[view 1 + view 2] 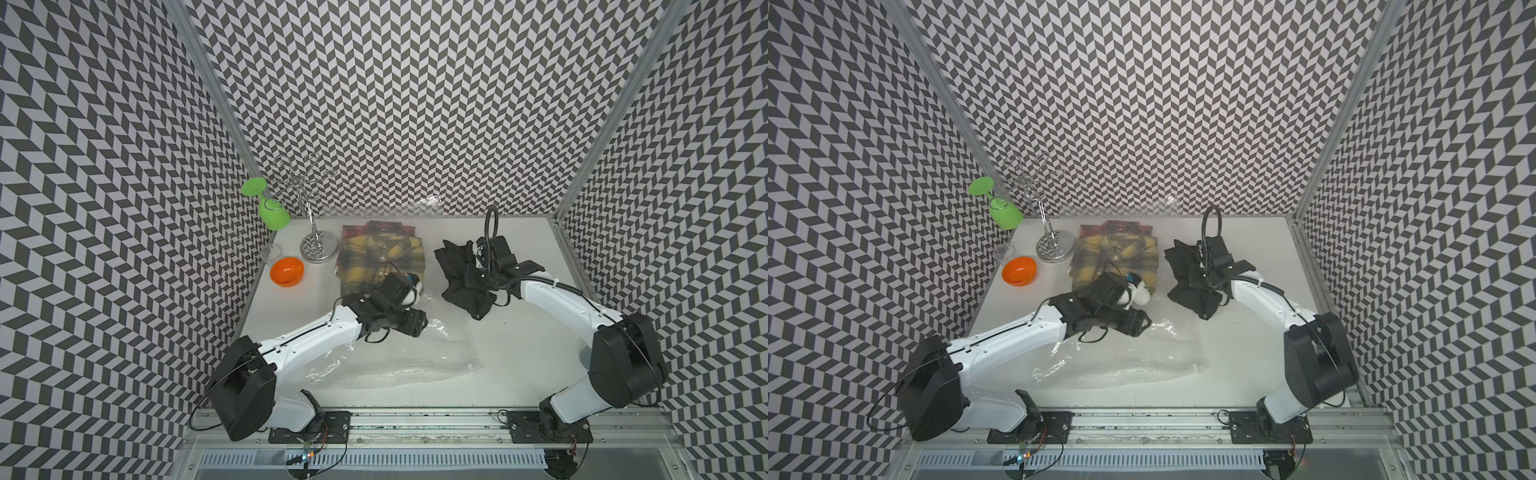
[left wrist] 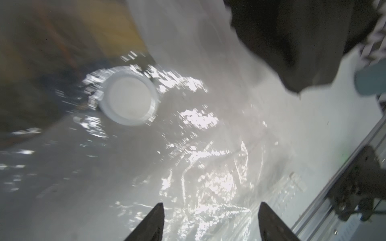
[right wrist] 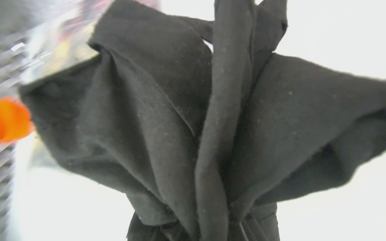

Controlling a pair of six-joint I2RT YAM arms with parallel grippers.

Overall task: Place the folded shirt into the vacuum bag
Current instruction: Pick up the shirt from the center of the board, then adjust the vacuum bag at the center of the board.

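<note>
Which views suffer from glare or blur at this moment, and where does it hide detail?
Left wrist view: bright glare patches on the crinkled vacuum bag, and blur softens the rim of the valve cap. Right wrist view: the black shirt is fairly sharp, but the orange bowl and the background are smeared. Both top views: sharp, with only mild glints on the bag.

The right pincer (image 1: 471,274) pinches a black shirt (image 1: 453,266). Next to the left pincer (image 2: 211,210) is a yellow-and-brown checked shirt (image 1: 380,253). The bowl (image 1: 286,271) is orange.
</note>
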